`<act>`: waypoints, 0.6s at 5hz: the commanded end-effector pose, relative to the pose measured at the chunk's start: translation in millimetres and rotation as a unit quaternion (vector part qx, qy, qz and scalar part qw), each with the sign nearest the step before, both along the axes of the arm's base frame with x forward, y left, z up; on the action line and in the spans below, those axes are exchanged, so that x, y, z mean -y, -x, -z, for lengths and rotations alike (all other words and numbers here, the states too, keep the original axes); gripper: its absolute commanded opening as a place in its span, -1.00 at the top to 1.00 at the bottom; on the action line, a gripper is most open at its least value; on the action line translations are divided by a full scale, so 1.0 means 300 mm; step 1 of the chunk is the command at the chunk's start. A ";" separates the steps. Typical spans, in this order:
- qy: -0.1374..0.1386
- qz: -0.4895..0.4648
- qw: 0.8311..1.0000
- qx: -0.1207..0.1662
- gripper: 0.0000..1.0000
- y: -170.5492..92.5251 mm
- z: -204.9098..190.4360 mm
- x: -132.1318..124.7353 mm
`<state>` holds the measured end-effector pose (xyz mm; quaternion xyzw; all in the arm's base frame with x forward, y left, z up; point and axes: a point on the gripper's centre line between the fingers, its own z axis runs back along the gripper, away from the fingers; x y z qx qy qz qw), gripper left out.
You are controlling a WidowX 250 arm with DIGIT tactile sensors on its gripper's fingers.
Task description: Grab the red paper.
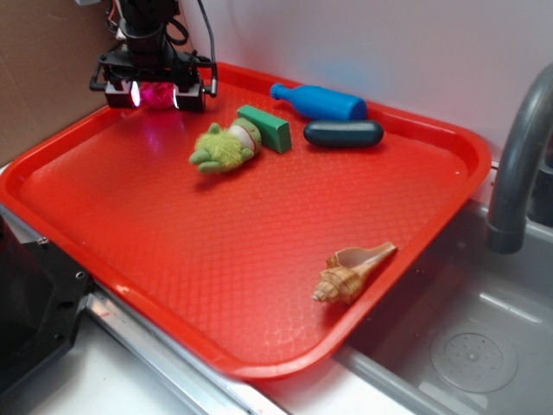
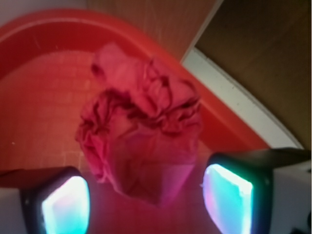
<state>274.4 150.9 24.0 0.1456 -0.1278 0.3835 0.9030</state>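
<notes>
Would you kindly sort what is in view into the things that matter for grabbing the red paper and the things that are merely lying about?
Part of the job:
- red paper, a crumpled ball sitting between the fingers
- pincer, fingers on either side of the paper

Just lying about on the red tray:
- green plush toy
- green block
- blue bottle
- dark oblong object
- seashell

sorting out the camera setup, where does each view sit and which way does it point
Exterior: sits off the arm, above the tray's near side, looking down across it at the toys, shell and sink faucet; shows the arm's lower end and claw.
Wrist: rides on the arm, looking down past the claw at the tray corner; its two lit fingers show.
Shared: red paper between the fingers, and the tray.
</notes>
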 end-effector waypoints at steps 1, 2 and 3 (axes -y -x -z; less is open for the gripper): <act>-0.005 -0.003 1.000 0.002 -0.03 -0.029 0.000 -0.034; -0.003 -0.007 1.000 0.001 1.00 -0.029 0.005 -0.038; 0.000 -0.009 1.000 0.004 1.00 -0.024 0.001 -0.037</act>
